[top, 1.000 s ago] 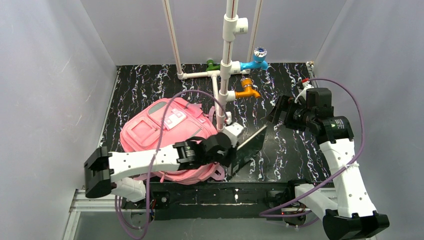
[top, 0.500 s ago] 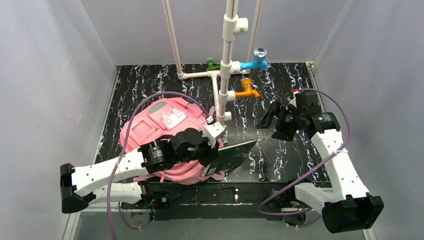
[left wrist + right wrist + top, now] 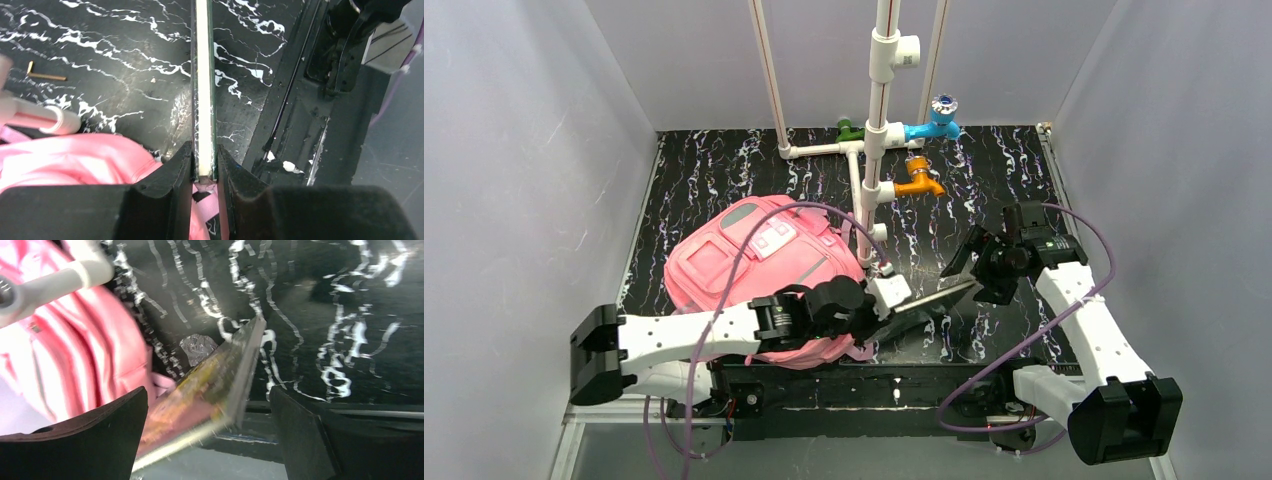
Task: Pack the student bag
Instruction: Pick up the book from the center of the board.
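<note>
The student bag (image 3: 744, 262) lies on its back on the counter (image 3: 714, 170), front pockets up, in front of the left arm. No opening shows from above, and nothing can be seen going into it, so the packing looks barely begun. Just beside the bag, on its side toward the right arm, a thin book (image 3: 929, 298) is held edge-up off the counter. The left pincer (image 3: 892, 293) is clamped narrowly on the book's end nearest the bag. The right pincer (image 3: 972, 272) stands wide, its jaws either side of the book's far end without touching. Behind the bag a pipe stand (image 3: 871, 170) rises close, and the counter's near edge runs just below the bag. The freest room seems to be beyond the book, away from the bag.
</note>
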